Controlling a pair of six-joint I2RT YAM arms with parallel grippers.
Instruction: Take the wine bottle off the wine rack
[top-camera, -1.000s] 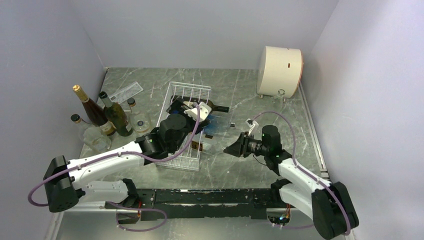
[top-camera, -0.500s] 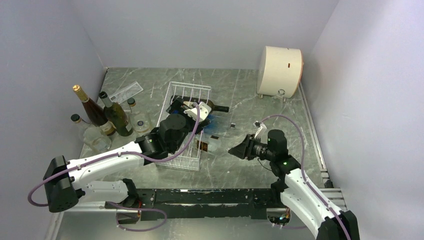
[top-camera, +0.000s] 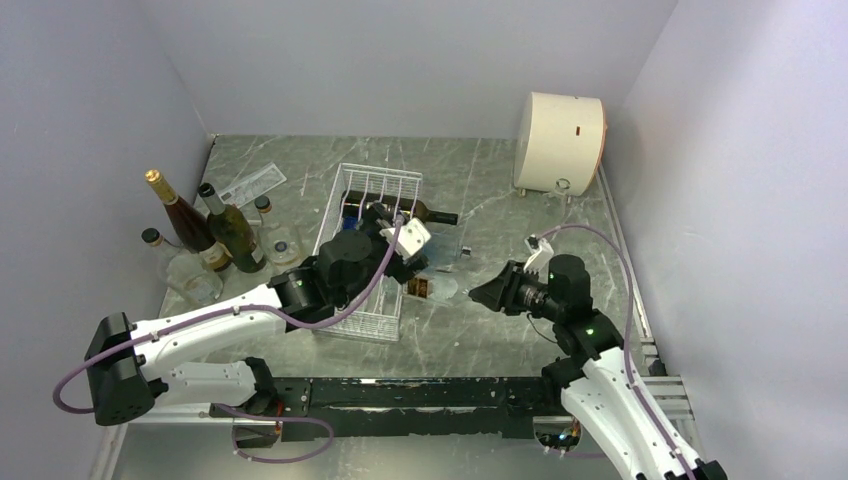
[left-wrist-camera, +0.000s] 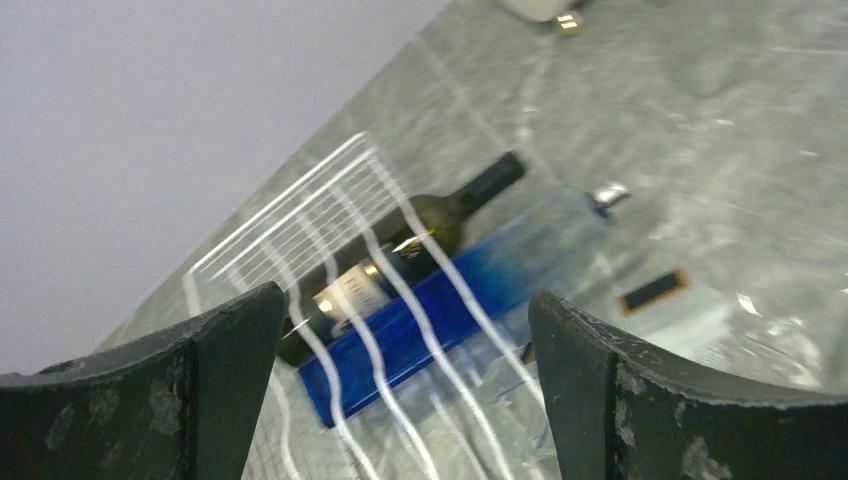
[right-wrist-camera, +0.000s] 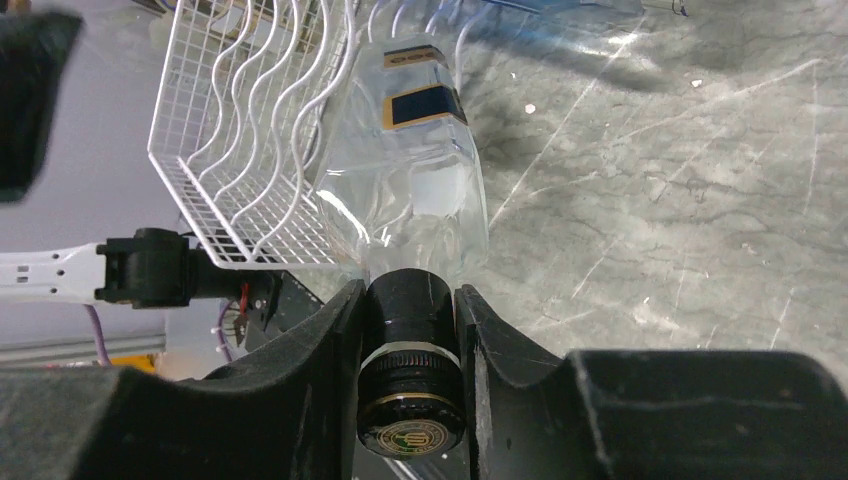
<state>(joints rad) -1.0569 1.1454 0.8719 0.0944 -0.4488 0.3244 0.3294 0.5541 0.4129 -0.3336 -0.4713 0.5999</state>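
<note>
A clear glass wine bottle (right-wrist-camera: 410, 190) with a black cap (right-wrist-camera: 408, 400) is held tilted over the table, its base against the right side of the white wire wine rack (right-wrist-camera: 240, 130). My right gripper (right-wrist-camera: 408, 298) is shut on its capped neck. From above, that bottle (top-camera: 432, 287) lies between the wine rack (top-camera: 358, 305) and the right gripper (top-camera: 487, 294). My left gripper (top-camera: 390, 225) hovers open over the rack with nothing between its fingers (left-wrist-camera: 170, 390). Below it, a dark green bottle (left-wrist-camera: 420, 225) and a blue bottle (left-wrist-camera: 470, 290) lie across the rack (left-wrist-camera: 330, 200).
Several upright bottles (top-camera: 210, 230) stand at the table's left edge, a flat clear package (top-camera: 250, 185) behind them. A cream drum (top-camera: 560, 143) sits at the back right. A small black piece (top-camera: 466, 250) lies right of the rack. Grey walls close in both sides.
My right gripper has drawn the clear bottle to the right, out of the rack's side. My left gripper has swung a little right over the rack.
</note>
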